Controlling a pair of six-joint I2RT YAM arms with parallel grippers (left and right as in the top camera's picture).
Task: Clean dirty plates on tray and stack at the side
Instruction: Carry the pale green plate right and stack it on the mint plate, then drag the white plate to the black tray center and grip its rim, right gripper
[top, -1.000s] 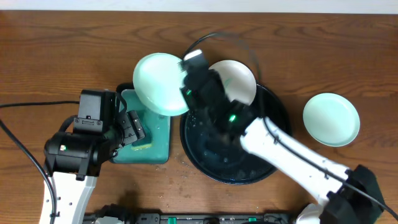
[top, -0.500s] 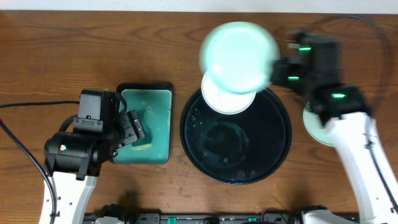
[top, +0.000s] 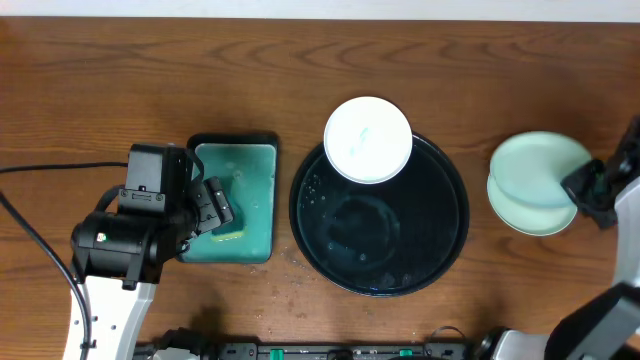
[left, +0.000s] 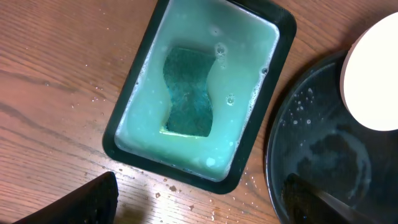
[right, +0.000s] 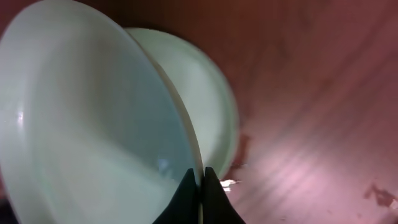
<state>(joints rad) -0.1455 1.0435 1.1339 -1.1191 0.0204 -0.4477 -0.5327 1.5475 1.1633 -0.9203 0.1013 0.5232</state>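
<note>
The round black tray (top: 440, 250) sits mid-table, wet. A white plate (top: 368, 139) rests on its far rim and shows in the left wrist view (left: 376, 81). My right gripper (top: 588, 186) is at the right edge, shut on the rim of a mint-green plate (top: 538, 164), held tilted just over a second mint-green plate (top: 530, 215) lying on the table. In the right wrist view the fingers (right: 201, 180) pinch the held plate (right: 93, 118), with the lower plate (right: 211, 99) behind it. My left gripper (left: 199, 202) is open and empty above the table.
A rectangular black-rimmed tray (top: 262, 140) of teal soapy water stands left of the round tray, with a green sponge (left: 188, 92) lying in it. Water drops spot the wood in front of it. A black cable (top: 40, 168) runs at the far left.
My right arm has swung the mint-green plate from over the rectangular tray, across the round tray, to above the plate at the right. The white plate is uncovered. The left arm has not moved.
</note>
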